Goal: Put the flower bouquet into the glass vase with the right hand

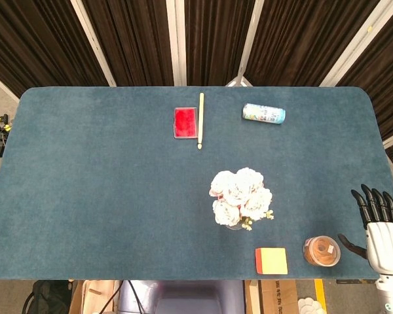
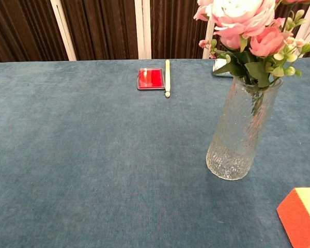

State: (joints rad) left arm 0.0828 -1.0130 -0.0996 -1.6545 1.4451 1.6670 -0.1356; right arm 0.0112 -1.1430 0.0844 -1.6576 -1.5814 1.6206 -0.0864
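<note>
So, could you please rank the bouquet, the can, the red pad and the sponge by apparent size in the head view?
1. Bouquet, clearly the largest, though it stands taller and so nearer the camera.
2. Sponge.
3. Red pad and can: too close to rank, the pad perhaps slightly larger.
</note>
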